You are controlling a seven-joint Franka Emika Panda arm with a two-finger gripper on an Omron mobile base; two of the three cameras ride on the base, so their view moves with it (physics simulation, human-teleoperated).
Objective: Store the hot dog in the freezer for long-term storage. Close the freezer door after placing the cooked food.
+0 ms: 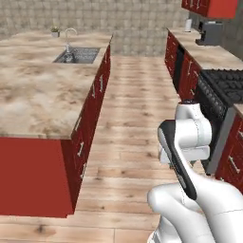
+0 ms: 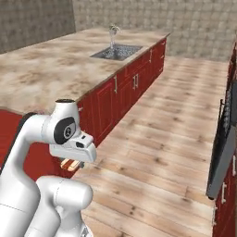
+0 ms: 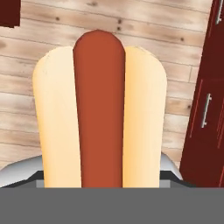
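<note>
Hot dog (image 3: 99,109) gripped in the claw (image 2: 74,165) looms close; base views show sink (image 1: 77,55).

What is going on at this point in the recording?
The white arm is carrying the hot dog in its pincer, low over the wooden floor between the kitchen island and the red cabinets. In the hand view the bun and sausage sit upright against the camera; in the right base view a bit of the bun shows under the hand. The island has a sink; a stove stands on the other side. The hot dog is not yet stored.
</note>
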